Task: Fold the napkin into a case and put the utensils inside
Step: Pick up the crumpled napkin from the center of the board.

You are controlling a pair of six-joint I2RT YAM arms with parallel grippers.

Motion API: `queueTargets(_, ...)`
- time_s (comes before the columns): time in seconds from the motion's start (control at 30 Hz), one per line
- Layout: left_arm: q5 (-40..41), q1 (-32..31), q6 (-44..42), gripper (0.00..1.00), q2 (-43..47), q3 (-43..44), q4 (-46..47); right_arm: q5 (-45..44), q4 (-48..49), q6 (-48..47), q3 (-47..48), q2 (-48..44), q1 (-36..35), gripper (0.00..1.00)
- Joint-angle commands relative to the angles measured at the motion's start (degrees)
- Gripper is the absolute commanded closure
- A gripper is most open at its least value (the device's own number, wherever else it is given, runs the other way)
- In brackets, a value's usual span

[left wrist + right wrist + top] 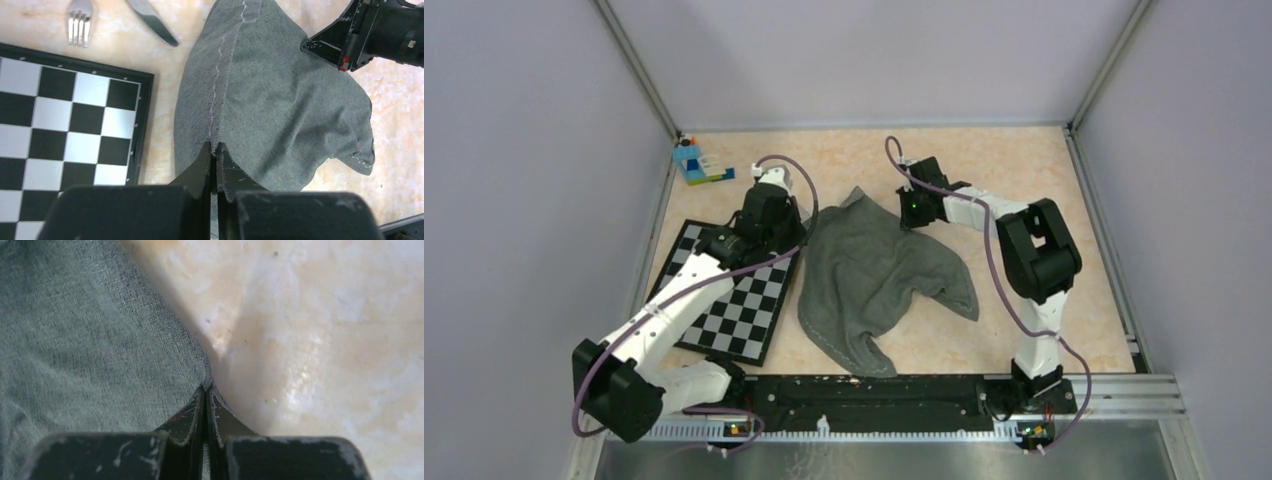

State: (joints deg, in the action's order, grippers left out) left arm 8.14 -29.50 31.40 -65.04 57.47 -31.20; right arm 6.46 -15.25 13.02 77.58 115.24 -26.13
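The dark grey napkin (874,270) lies crumpled on the table between the two arms, with its stitched hem running up the left wrist view (220,85). My left gripper (215,148) is shut on that hem at the napkin's left edge (809,228). My right gripper (206,389) is shut on the napkin's (90,340) far right edge, near the top corner (904,212). A silver fork (79,25) and a knife (152,22) lie side by side on the table beyond the mat; in the top view the left arm hides them.
The black-and-white checkered mat (744,310) lies left of the napkin, under the left arm. A blue toy-brick block (696,162) stands at the far left corner. The right arm's black wrist (390,30) hangs over the napkin's far side. Walls enclose the table.
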Motion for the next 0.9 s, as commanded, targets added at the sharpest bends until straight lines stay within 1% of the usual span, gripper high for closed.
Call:
queueTargets(0.0,-5.21,0.29,0.30,1.00,-4.82,3.58,7.71,-6.58,-1.76,0.69,-1.82,-10.54,1.09,1.00)
queueTargets(0.07,-6.90,0.27,0.43,1.00,-7.89,6.10,10.30,-11.92,-5.74,2.32,-1.56,-15.53,2.49,1.00)
queueTargets(0.17,-8.69,0.31,0.37,1.00,-13.09,10.71,11.96,-17.03,-8.47,-0.08,-2.41,-24.05,1.26,1.00)
queueTargets(0.23,-9.53,0.39,0.33,1.00,-15.91,13.40,11.71,-18.63,-10.43,-2.83,-2.77,-27.05,-2.53,1.00)
queueTargets(0.3,-8.83,0.49,0.33,1.00,-17.06,13.46,11.80,-19.54,-13.12,-4.85,-3.69,-28.20,-8.85,1.00)
queueTargets(0.33,-8.68,0.68,0.29,1.00,-17.13,12.43,12.03,-18.22,-14.18,-4.88,-4.98,-28.30,-12.63,1.00)
queueTargets(0.4,-7.75,1.36,0.16,1.00,-16.39,8.87,12.40,-9.91,-14.54,-4.00,-8.81,-27.90,-19.83,1.00)
queueTargets(0.47,-6.61,2.50,0.09,1.00,-15.09,4.32,12.69,5.28,-12.38,-3.03,-12.76,-27.31,-25.22,1.00)
queueTargets(0.5,-6.59,3.30,-0.12,1.00,-14.38,1.96,12.71,11.24,-10.59,-0.96,-14.47,-27.84,-26.24,0.92)
queueTargets(0.53,-6.27,3.82,-0.34,1.00,-13.45,0.07,12.73,15.00,-7.96,1.61,-16.40,-29.49,-26.14,0.77)
queueTargets(0.57,-5.91,4.30,-0.63,1.00,-12.63,-1.75,12.60,15.38,-6.15,3.46,-18.68,-31.88,-25.20,0.62)
queueTargets(0.6,-5.82,4.60,-0.95,1.00,-11.50,-3.16,12.47,14.28,-5.04,4.68,-19.49,-34.73,-23.45,0.51)
queueTargets(0.63,-5.92,4.74,-1.25,1.00,-10.58,-4.17,12.40,13.56,-5.02,5.29,-19.75,-37.22,-21.22,0.44)
queueTargets(0.7,-7.31,4.76,-1.91,1.00,-9.01,-5.57,12.53,12.97,-5.57,5.70,-18.99,-40.96,-15.21,0.36)
queueTargets(0.77,-9.19,4.76,-2.38,1.00,-7.98,-6.04,12.15,10.38,-6.27,6.15,-17.65,-41.69,-10.14,0.33)
queueTargets(0.8,-9.91,4.77,-2.32,1.00,-7.55,-6.01,11.79,8.90,-6.54,6.27,-16.99,-40.90,-8.31,0.32)
queueTargets(0.87,-10.78,4.79,-2.26,1.00,-7.13,-6.05,11.42,8.58,-6.18,6.41,-15.12,-36.18,-5.88,0.32)
